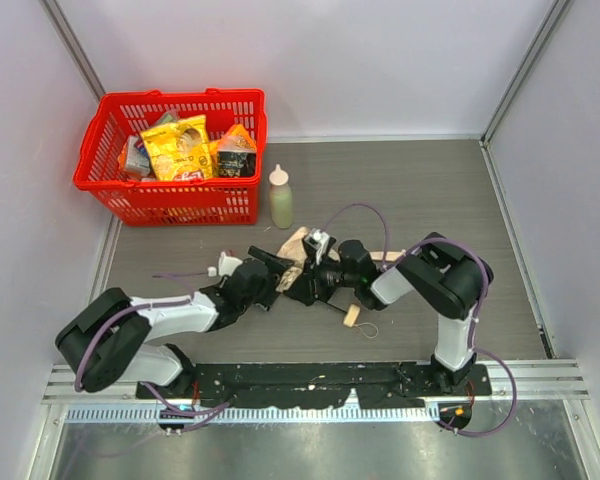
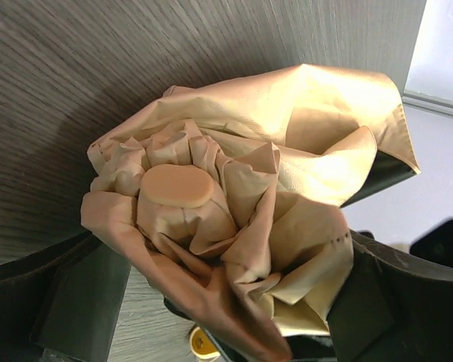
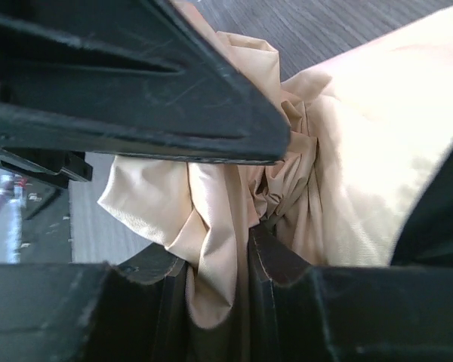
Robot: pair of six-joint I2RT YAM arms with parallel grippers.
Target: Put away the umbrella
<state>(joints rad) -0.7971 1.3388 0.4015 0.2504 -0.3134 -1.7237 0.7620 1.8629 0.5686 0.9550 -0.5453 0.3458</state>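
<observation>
- Table (image 1: 420,200) of grey wood grain carried everything, with pale walls around it
- Red basket (image 1: 170,155) stood at the far left, filled with snack packets
- Umbrella (image 1: 296,242) lay near the middle of the table, between the two arms and well apart from the basket; its cream canopy (image 2: 234,196) was loose and crumpled, not rolled
- Pale green bottle (image 1: 281,197) stood upright just beside the basket, behind the umbrella
- Left gripper (image 1: 270,265) had its jaws spread wide on either side of the bunched fabric, clamping nothing
- Right gripper (image 3: 219,290) pinched a fold of the canopy between nearly closed fingers
- Knob handle (image 1: 352,315) pointed toward the near edge, with the cord loop (image 1: 368,328) lying just beside it
- Step in hand, as I judged it: gathering the slack canopy into a tight bundle while one side was held
- Next move seemed to call for the left gripper to close on the gathered fabric, so the umbrella could be carried without unfurling
</observation>
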